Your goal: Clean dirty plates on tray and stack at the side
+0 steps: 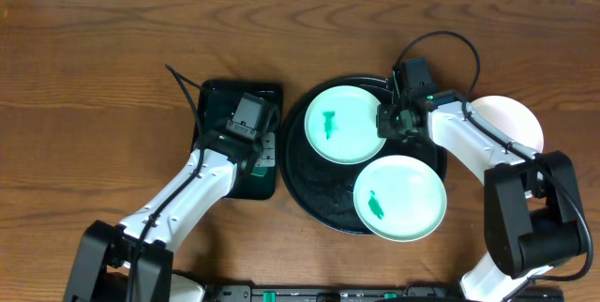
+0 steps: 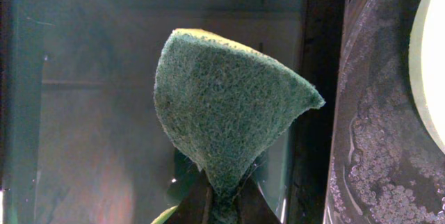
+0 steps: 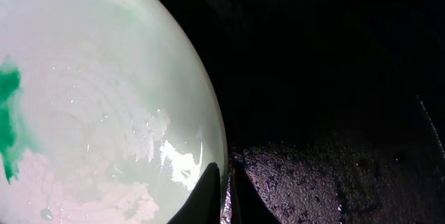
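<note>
Currently, right pincer clamping the far mint plate at its right rim, plate lying flat, smear upward, on round tray, second mint plate overhanging tray's near-right rim, left pincer gripping sponge.

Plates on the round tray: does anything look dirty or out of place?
The far mint plate and the near mint plate each carry a green smear. The near one also overhangs the tray rim.

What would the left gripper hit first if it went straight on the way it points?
The left gripper holds a sponge, which would likely meet the small tray floor first; depth is unclear.
</note>
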Motion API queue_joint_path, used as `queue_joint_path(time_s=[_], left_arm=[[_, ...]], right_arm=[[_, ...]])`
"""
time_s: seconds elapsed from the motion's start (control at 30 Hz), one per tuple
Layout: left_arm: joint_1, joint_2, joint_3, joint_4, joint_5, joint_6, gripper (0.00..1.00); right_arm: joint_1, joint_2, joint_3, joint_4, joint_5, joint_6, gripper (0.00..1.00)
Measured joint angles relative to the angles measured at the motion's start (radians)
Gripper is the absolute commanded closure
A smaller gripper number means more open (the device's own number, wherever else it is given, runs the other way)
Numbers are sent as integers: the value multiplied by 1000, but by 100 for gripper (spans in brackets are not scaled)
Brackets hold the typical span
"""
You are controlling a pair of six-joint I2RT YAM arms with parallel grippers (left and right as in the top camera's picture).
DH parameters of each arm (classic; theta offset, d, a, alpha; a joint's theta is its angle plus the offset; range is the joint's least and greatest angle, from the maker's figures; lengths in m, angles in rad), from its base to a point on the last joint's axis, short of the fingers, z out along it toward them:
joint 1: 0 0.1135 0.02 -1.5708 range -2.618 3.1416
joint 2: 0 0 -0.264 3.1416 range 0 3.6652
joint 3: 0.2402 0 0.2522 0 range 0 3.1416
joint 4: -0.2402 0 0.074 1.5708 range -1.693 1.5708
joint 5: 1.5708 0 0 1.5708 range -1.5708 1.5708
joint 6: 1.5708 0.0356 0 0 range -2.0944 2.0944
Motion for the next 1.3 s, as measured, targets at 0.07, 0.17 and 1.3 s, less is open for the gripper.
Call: queue_joint_path(time_s=[0.07, 0.17, 1.3], left_arm=[[0, 0, 0, 0, 0, 0, 93], [0, 0, 0, 0, 0, 0, 93], [148, 6, 235, -313, 5, 12, 93]], right_arm=[[0, 0, 0, 0, 0, 0, 97], [0, 0, 0, -3, -2, 3, 96], [0, 14, 0, 13, -33, 6, 99]])
